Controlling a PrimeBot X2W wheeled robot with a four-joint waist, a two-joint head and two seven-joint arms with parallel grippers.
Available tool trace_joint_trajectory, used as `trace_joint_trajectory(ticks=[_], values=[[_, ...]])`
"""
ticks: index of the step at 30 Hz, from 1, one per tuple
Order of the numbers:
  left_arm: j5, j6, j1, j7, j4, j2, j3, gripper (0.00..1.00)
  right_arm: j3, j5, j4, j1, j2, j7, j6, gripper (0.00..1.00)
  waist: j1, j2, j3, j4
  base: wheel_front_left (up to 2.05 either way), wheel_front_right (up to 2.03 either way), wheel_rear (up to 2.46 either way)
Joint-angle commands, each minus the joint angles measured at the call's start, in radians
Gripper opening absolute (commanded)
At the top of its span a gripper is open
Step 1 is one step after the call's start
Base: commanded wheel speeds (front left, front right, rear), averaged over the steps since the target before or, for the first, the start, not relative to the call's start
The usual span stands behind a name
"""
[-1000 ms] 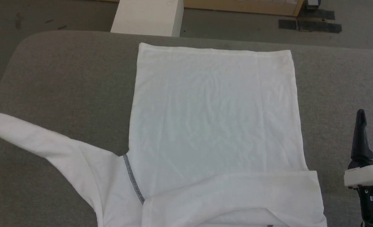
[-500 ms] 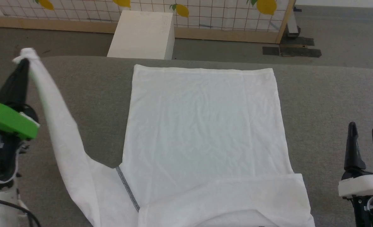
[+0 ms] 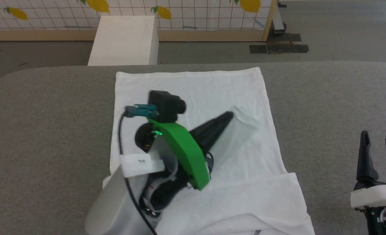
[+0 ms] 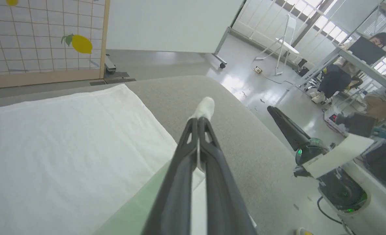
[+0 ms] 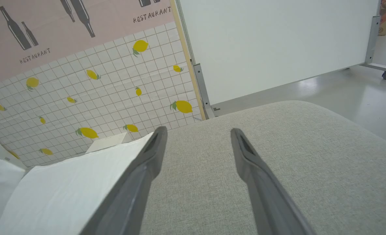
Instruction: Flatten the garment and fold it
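Landmark: the grey, fabric-covered padded table (image 3: 49, 114); all positions below refer to it.
Task item: the garment (image 3: 196, 81), a large plain white thin-fabric shirt, lies spread on the table's middle. Its straight hem is toward the table's far edge and its collar end is at the near edge.
Left arm: the left gripper (image 3: 228, 115) is above the table's middle, over the shirt body, with its fingers aimed toward the far right.
Left jaws: pressed together, pinching the white sleeve cuff (image 4: 205, 106). A tuft projects past the tips.
Reason for hold: judged, a grip at the cuff lets the whole sleeve be led across the body and laid inward as a fold.
Right arm: the right gripper (image 3: 376, 140) is over the table's near right part, above bare grey surface and apart from the cloth.
Right jaws: spread wide, holding nothing.
Reason for position: judged, parked off the cloth so the sleeve's path is unobstructed.
Near fold: a band of white cloth (image 3: 245, 199) crosses the shirt toward the table's near edge. It is probably the other sleeve, already turned in.
Caution: thin fabric may drag and wrinkle the body.
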Motion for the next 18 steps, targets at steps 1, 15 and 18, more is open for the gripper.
trace_joint_trajectory(ticks=[1, 15, 18], values=[[0.003, -0.005, -0.017, 0.000, 0.025, -0.008, -0.039, 0.00, 0.007, 0.006, -0.002, -0.006, 0.000, 0.000, -0.001, 1.00, 0.0001, 0.0000, 0.016, -0.026, 0.00, 0.00, 0.00], [-0.077, -0.008, -0.074, 0.019, 0.262, -0.007, -0.429, 0.74, 0.042, 0.025, 0.032, -0.026, 0.000, -0.036, -0.001, 1.00, 0.0001, 0.0000, 0.076, -0.081, 0.00, 0.00, 0.00], [-0.110, -0.008, -0.077, 0.017, 0.279, -0.006, -0.444, 1.00, 0.041, 0.025, 0.040, -0.031, 0.000, -0.041, -0.001, 1.00, 0.0001, 0.0000, 0.075, -0.076, 0.00, 0.00, 0.00]])
